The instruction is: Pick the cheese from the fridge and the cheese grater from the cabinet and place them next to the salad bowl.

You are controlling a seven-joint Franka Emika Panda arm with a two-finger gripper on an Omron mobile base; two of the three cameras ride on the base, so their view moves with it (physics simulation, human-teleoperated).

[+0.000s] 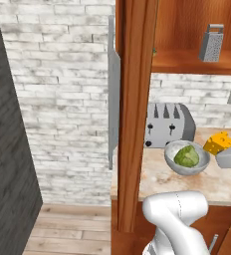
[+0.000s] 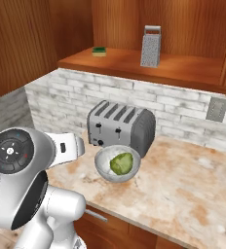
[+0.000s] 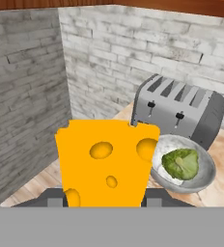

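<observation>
Cheese (image 3: 104,166) occupies the near foreground of the hand view, clamped upright between the 2 dark fingertips (image 3: 53,197) of the gripper (image 3: 104,198); the jaws are wide apart and grip the wedge at its lower edge. From the left base view, the same wedge sits above the counter (image 1: 207,182), at 2 o'clock from the salad bowl (image 1: 187,157) and near it. The bowl rests on the counter and contains 1 green lettuce head (image 1: 186,155). A silver toaster (image 2: 121,126) with 4 slots stands directly behind the bowl, at its 12 o'clock in the right base view. The cheese grater (image 2: 151,46) stands upright on the shelf of the open cabinet (image 2: 183,70), at 1 o'clock above the toaster. A green-and-yellow sponge (image 2: 99,50) lies on the same shelf, at the grater's 9 o'clock, well apart.
</observation>
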